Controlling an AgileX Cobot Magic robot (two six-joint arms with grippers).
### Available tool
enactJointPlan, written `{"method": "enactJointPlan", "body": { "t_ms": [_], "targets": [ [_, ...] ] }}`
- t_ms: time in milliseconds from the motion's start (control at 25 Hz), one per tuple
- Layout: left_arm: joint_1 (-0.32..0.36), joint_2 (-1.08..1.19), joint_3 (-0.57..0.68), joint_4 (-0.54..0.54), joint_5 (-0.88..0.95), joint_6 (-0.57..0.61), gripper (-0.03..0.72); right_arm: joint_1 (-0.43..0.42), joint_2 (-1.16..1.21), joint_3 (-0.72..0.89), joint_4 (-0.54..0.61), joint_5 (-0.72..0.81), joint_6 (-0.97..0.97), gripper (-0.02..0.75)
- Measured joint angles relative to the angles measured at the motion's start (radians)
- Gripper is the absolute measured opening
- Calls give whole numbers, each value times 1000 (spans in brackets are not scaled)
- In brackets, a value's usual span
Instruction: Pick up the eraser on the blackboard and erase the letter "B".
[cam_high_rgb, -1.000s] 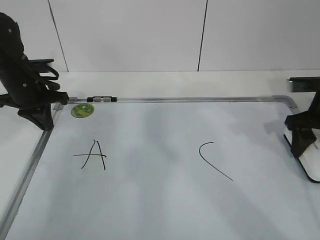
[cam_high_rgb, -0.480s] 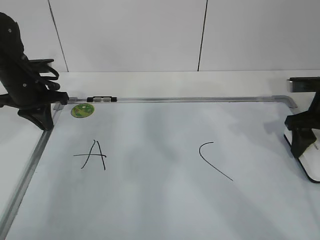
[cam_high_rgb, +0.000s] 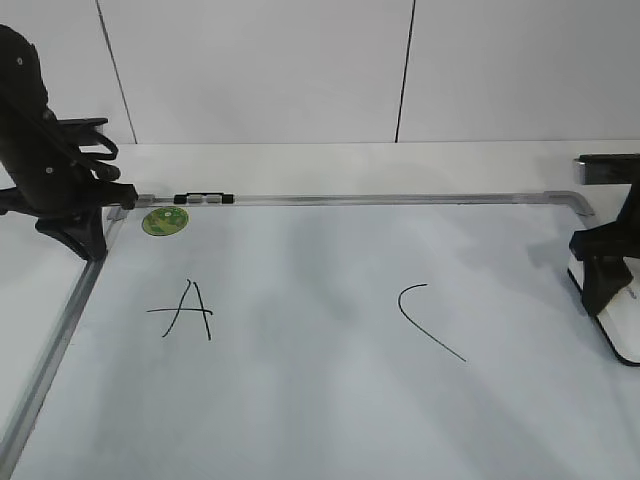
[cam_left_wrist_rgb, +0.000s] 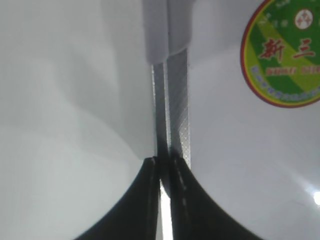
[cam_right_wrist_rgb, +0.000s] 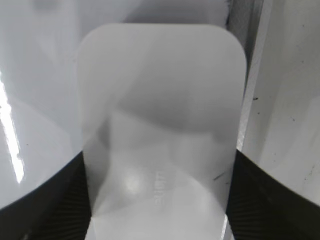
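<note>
At upper left, your left gripper (cam_high_rgb: 88, 243) sits pressed together on the silver-framed white blackboard (cam_high_rgb: 300, 400), beside the round green sticker (cam_high_rgb: 165, 221). At far right, your right gripper (cam_high_rgb: 603, 297) pinches the glossy white oblong eraser (cam_high_rgb: 626, 325).

White glossy eraser (cam_high_rgb: 627, 322) lies flat at the blackboard (cam_high_rgb: 320, 400) right edge; no "B" is visible

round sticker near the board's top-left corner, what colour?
Green with a red rim and yellow ring, red characters on it. The sticker shows best in the left wrist view.
</note>
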Motion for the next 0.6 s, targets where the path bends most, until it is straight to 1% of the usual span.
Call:
{"method": "enactJointPlan", "body": {
  "t_ms": [120,360,600],
  "targets": [
    [0,0,0,0,0,0,16,0,0,0,0,0,6,555],
    [0,0,0,0,0,0,16,0,0,0,0,8,37,596],
    [0,0,0,0,0,0,16,0,0,-2,0,18,44,599]
  ]
}}
